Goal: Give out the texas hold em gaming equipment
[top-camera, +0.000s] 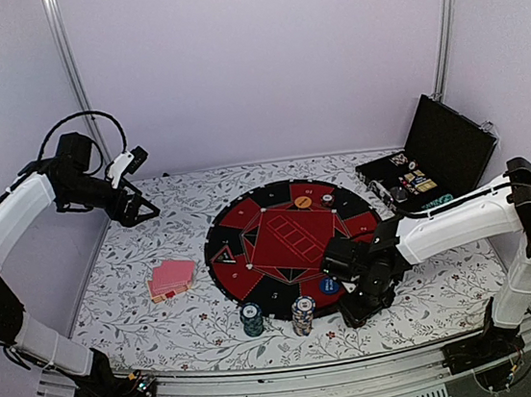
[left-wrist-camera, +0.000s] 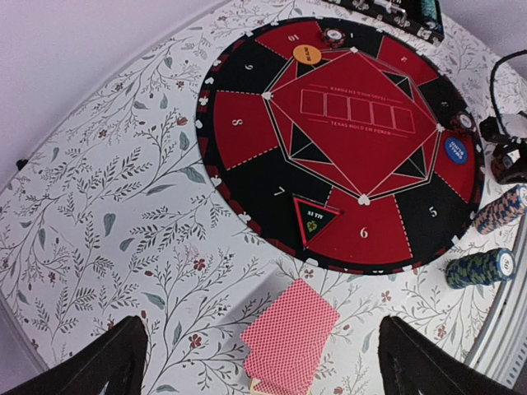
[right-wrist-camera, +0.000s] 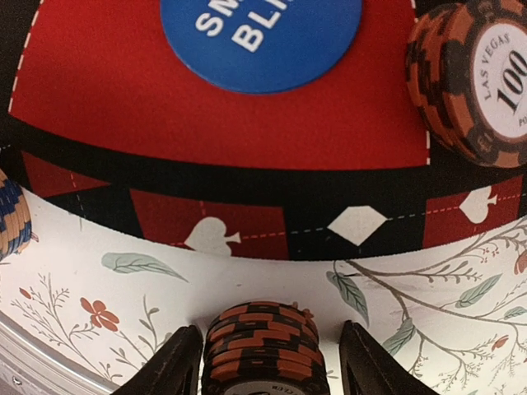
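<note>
The right jaws stand spread either side of a dark red chip stack on the surface, just off the mat's near edge, with a blue chip stack and a green chip stack to its left, while the left jaws hang wide apart at the far left.

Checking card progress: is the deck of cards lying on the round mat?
No, the deck lies on the floral tablecloth, apart from the mat.

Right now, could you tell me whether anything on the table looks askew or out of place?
Only the pile of pink-red-backed playing cards, on the floral cloth beside the round red-and-black mat: its upper cards sit twisted off the ones beneath, so the edges do not line up. Nothing looks spilled or damaged.
</note>
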{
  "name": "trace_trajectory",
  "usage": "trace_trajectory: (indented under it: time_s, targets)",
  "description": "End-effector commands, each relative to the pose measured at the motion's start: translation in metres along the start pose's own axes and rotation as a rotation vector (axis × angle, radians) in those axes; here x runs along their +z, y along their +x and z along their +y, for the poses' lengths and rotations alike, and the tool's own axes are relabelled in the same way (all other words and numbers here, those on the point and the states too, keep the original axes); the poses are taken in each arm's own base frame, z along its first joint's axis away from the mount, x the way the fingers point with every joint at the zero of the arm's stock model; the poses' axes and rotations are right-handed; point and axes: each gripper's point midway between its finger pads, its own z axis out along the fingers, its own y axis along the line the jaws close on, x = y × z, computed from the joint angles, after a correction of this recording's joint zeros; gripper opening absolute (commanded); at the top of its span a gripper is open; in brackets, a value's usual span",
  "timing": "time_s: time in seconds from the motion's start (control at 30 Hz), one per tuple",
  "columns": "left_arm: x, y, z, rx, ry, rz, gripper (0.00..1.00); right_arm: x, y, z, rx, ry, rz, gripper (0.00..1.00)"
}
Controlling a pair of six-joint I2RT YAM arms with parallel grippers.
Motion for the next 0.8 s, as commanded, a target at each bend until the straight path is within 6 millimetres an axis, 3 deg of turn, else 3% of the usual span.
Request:
trace_trajectory:
  time_s: [0.0,0.2,0.77]
  targets:
    - [-0.004,-0.007,-0.004,0.017,0.007,-0.013,1.00,0.000,-0.004,0.000,-0.006,0.016,-0.012,0.58]
    - [-0.004,-0.008,-0.004,0.017,0.006,-0.014,1.00,-0.006,-0.007,0.000,-0.010,0.019,-0.023,0.53]
    - [-0.005,-0.006,-0.005,0.020,0.004,-0.012,1.00,-0.010,-0.005,0.001,-0.017,0.016,-0.010,0.53]
